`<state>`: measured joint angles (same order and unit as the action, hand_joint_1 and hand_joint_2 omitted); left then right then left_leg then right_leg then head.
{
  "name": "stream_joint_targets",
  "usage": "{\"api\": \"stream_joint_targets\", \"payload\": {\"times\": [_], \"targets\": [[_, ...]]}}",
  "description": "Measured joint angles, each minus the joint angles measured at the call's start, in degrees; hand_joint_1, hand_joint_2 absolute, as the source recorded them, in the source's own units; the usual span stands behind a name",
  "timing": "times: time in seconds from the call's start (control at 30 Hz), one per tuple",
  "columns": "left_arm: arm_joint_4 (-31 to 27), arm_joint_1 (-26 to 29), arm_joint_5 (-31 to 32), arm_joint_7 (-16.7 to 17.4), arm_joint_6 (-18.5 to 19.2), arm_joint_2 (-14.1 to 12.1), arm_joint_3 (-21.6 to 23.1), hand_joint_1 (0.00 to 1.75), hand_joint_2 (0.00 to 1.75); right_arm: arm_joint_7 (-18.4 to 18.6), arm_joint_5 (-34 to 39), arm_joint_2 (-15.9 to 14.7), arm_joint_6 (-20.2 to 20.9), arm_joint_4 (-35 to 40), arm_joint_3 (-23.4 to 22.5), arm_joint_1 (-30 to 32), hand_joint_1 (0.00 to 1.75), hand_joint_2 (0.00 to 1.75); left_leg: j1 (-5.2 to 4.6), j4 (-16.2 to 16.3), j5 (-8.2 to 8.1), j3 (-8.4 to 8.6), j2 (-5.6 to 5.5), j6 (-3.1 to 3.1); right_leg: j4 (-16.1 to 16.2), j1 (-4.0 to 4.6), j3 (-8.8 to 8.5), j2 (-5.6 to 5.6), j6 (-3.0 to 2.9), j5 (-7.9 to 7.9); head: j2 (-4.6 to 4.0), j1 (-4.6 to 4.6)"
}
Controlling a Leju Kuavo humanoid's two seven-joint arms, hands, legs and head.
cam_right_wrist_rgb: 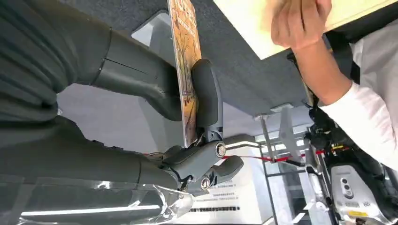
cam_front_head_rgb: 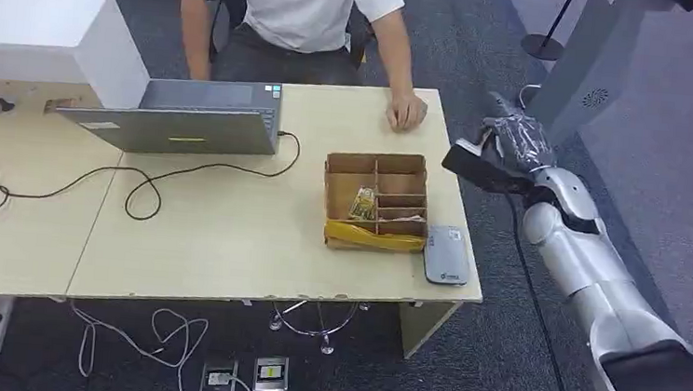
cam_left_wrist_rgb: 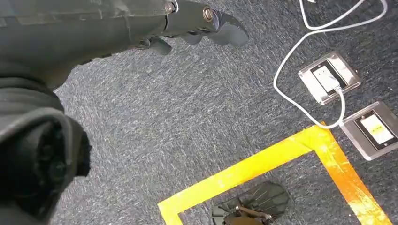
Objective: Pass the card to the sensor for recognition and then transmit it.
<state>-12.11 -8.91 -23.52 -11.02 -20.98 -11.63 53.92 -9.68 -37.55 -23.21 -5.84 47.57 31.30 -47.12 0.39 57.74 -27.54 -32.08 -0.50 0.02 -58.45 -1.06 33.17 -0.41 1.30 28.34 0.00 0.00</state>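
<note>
- Right hand (cam_front_head_rgb: 513, 139) raised off the table's (cam_front_head_rgb: 228, 233) right edge, beyond the far right corner, near the person's hand (cam_front_head_rgb: 406, 112) resting on the tabletop.
- Right wrist view: card (cam_right_wrist_rgb: 185, 65) pinched edge-on between thumb (cam_right_wrist_rgb: 141, 79) and a finger (cam_right_wrist_rgb: 207, 93); orange-brown print on its face. Right hand clamped on card.
- Card held clear of the table, not touching the sensor (cam_front_head_rgb: 446, 254).
- Sensor: flat grey device at the table's near right corner, just beside the box (cam_front_head_rgb: 375, 201).
- Box: cardboard, divided into compartments, a yellow packet in one; yellow strip along its near side.
- Left hand (cam_left_wrist_rgb: 197, 23) hangs over the carpet, fingers loosely curled, nothing in them.
- Floor below left hand: yellow tape (cam_left_wrist_rgb: 281, 159), two floor sockets (cam_left_wrist_rgb: 328, 77), white cable (cam_left_wrist_rgb: 305, 47).
- Laptop (cam_front_head_rgb: 185, 117) open on the table facing the person (cam_front_head_rgb: 292, 14); black cable (cam_front_head_rgb: 138, 184) trails across the tabletop.
</note>
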Motion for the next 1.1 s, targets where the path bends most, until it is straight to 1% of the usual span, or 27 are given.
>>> {"api": "stream_joint_targets", "payload": {"times": [0.13,0.27,0.4,0.47,0.63,0.8,1.1], "targets": [[0.0,0.0,0.0,0.0,0.0,0.0,0.0,0.0,0.0,0.1,-0.2,-1.0,0.1,3.4,-1.5,2.2,1.75,1.75,-0.01,0.0,0.0,-0.02,0.0,0.0,0.0,0.0,0.01,0.0,0.0,0.0,0.0,0.02],[0.0,0.0,0.0,0.0,0.0,0.0,0.0,0.0,0.0,0.2,-0.2,-1.5,0.2,4.6,-2.1,3.0,1.75,1.75,0.0,0.0,0.0,0.01,0.04,0.0,0.0,0.0,0.01,0.09,0.0,0.0,0.0,0.02],[0.0,0.0,0.0,0.1,-0.1,0.0,0.0,0.0,0.0,0.6,-0.7,-1.8,1.0,6.0,-2.8,4.3,1.75,1.75,0.0,0.0,0.0,0.02,0.04,0.0,0.0,0.0,0.01,0.08,0.0,0.0,0.0,0.02],[0.0,0.0,-0.1,0.3,-0.1,0.0,0.0,0.0,0.0,1.3,-1.3,-1.9,1.8,7.0,-3.1,5.5,1.75,1.75,0.01,0.0,-0.01,0.01,0.04,0.0,0.0,0.01,0.0,0.09,0.0,0.0,0.0,0.02],[0.0,0.0,-0.5,1.2,-0.1,0.0,0.0,0.0,0.0,3.0,-2.2,-2.0,2.8,9.8,-4.0,10.2,1.75,1.75,0.0,0.0,-0.01,-0.01,0.04,0.0,0.0,0.0,0.02,0.07,0.0,0.0,0.0,0.02],[0.0,0.0,-0.6,1.3,0.0,0.0,0.0,0.0,0.0,4.6,-2.4,-2.3,3.4,13.0,-4.8,14.5,1.75,1.75,0.0,0.0,-0.03,-0.01,0.04,-0.01,0.0,0.0,0.01,0.09,-0.01,0.01,0.0,0.02],[0.0,0.0,-0.7,1.9,0.0,0.0,0.0,0.0,0.0,6.0,-2.7,-2.1,4.1,16.6,-5.6,19.4,1.75,1.75,0.0,0.0,-0.03,-0.01,0.04,-0.01,0.0,0.0,0.01,0.08,-0.01,0.01,0.0,0.02]]}}
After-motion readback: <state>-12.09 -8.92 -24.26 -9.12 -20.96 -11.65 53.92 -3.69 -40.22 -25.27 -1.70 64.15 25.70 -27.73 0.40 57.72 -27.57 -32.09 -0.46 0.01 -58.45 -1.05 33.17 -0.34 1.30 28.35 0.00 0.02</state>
